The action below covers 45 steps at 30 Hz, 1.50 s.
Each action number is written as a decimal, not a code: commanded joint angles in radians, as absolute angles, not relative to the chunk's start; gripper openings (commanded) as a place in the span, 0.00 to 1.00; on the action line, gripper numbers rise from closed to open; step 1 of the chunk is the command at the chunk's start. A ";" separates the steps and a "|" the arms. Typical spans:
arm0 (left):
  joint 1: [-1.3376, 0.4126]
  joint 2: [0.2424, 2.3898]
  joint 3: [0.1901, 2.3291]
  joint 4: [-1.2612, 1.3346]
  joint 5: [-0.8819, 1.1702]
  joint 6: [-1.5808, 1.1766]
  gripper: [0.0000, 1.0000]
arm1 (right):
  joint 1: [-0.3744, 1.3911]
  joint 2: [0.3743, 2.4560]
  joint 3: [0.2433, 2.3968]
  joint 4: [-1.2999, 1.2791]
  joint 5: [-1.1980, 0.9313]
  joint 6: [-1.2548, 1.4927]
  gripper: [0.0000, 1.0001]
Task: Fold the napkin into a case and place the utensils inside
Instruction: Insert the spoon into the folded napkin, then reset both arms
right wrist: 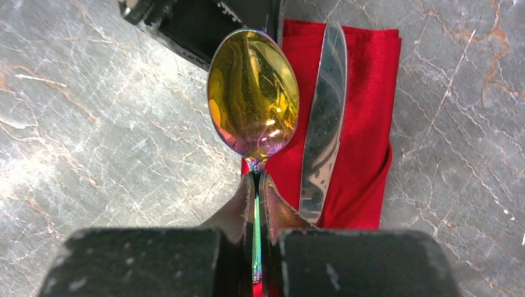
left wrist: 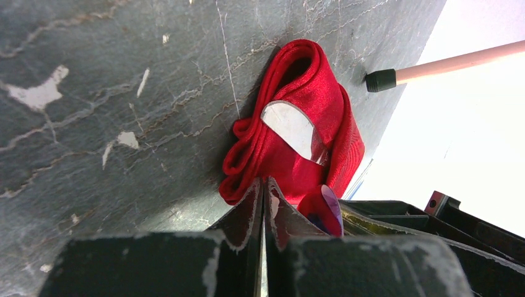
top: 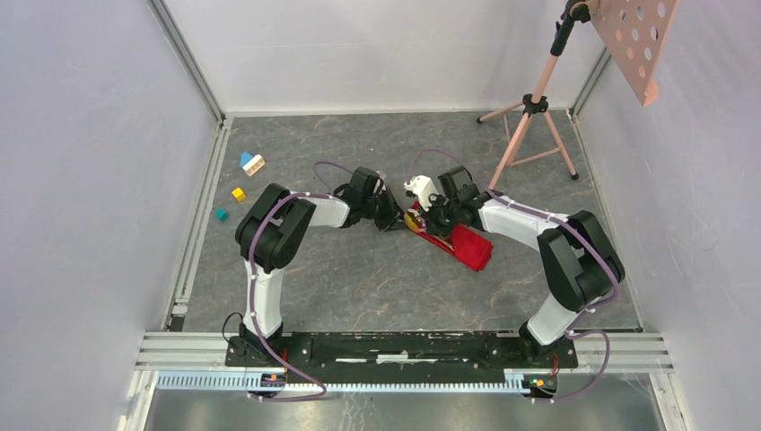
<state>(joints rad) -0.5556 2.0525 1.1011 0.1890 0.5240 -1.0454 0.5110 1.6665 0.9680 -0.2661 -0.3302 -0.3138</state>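
The napkin (top: 468, 246) lies as a narrow folded red case right of the table's middle. A silver knife (right wrist: 323, 124) lies along the napkin (right wrist: 365, 136), and its blade end (left wrist: 294, 129) shows at the fold of the napkin (left wrist: 309, 86). My right gripper (right wrist: 259, 179) is shut on the thin handle of the gold spoon (right wrist: 252, 93), whose bowl hangs over the cloth's left edge. In the top view the right gripper (top: 425, 221) and the spoon (top: 414, 220) sit at the case's left end. My left gripper (left wrist: 264, 183) is shut, tips at the cloth's near edge; pinched cloth does not show. The left gripper (top: 395, 218) faces the right one.
Small toy blocks lie at the far left: a blue-and-cream one (top: 252, 163), a yellow one (top: 238, 193) and a teal one (top: 221, 215). A pink tripod (top: 535, 108) stands at the back right, its rubber foot (left wrist: 380, 80) just beyond the napkin. White walls enclose the table.
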 commanded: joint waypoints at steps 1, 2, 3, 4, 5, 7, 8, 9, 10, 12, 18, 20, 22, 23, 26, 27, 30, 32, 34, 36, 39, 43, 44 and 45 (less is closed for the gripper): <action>-0.545 2.057 1.097 0.206 0.495 -1.052 0.05 | 0.518 1.630 0.969 -0.297 -0.269 -0.367 0.00; -0.545 2.057 1.097 0.206 0.495 -1.051 0.05 | 0.518 1.629 0.973 -0.303 -0.255 -0.372 0.00; -0.545 2.057 1.098 0.206 0.496 -1.051 0.05 | 0.517 1.631 0.977 -0.309 -0.244 -0.376 0.00; -0.545 2.057 1.098 0.206 0.496 -1.051 0.05 | 0.518 1.633 0.980 -0.314 -0.242 -0.381 0.00; -0.545 2.057 1.098 0.206 0.495 -1.051 0.05 | 0.518 1.635 0.980 -0.318 -0.241 -0.383 0.00; -0.545 2.054 1.098 0.203 0.497 -1.048 0.05 | 0.521 1.642 0.982 -0.322 -0.234 -0.388 0.01; -0.545 2.051 1.098 0.200 0.496 -1.046 0.05 | 0.523 1.647 0.979 -0.322 -0.232 -0.390 0.00; -0.545 2.049 1.098 0.197 0.493 -1.044 0.05 | 0.523 1.650 0.978 -0.320 -0.231 -0.390 0.01; -0.546 2.043 1.098 0.193 0.491 -1.038 0.05 | 0.523 1.656 0.977 -0.317 -0.229 -0.390 0.01; -0.545 2.030 1.101 0.173 0.477 -1.021 0.05 | 0.522 1.665 0.976 -0.307 -0.219 -0.387 0.01; -0.545 1.980 1.104 0.121 0.455 -0.975 0.08 | 0.531 1.687 0.976 -0.274 -0.224 -0.374 0.11; -0.545 1.956 1.103 0.107 0.450 -0.963 0.10 | 0.535 1.696 0.975 -0.263 -0.224 -0.374 0.12; -0.543 1.931 1.104 0.088 0.443 -0.951 0.13 | 0.539 1.702 0.977 -0.255 -0.227 -0.371 0.12; -0.543 1.918 1.103 0.083 0.443 -0.947 0.14 | 0.541 1.704 0.978 -0.253 -0.227 -0.370 0.12; -0.537 1.881 1.101 0.058 0.441 -0.933 0.15 | 0.549 1.712 0.981 -0.247 -0.217 -0.363 0.17; -0.536 1.868 1.101 0.041 0.434 -0.926 0.16 | 0.551 1.711 0.979 -0.245 -0.208 -0.356 0.20; -0.519 1.806 1.082 0.005 0.404 -0.902 0.16 | 0.553 1.688 0.976 -0.229 -0.202 -0.342 0.26; -0.501 1.750 1.051 -0.039 0.374 -0.896 0.19 | 0.555 1.655 0.968 -0.208 -0.194 -0.321 0.32; -0.479 1.680 1.008 -0.052 0.354 -0.893 0.21 | 0.556 1.616 0.971 -0.205 -0.198 -0.293 0.37; -0.466 1.598 0.973 -0.071 0.341 -0.877 0.25 | 0.562 1.565 0.982 -0.220 -0.198 -0.265 0.43; -0.465 1.445 0.965 -0.173 0.326 -0.803 0.34 | 0.583 1.424 0.990 -0.268 -0.180 -0.226 0.54; -0.465 1.204 0.992 -0.320 0.353 -0.709 0.52 | 0.591 1.135 0.973 -0.315 -0.199 -0.137 0.67; -0.466 1.149 1.006 -0.359 0.352 -0.693 0.58 | 0.591 1.057 0.971 -0.322 -0.197 -0.100 0.74; -0.466 1.081 1.020 -0.392 0.343 -0.671 0.62 | 0.591 0.994 0.967 -0.330 -0.185 -0.064 0.94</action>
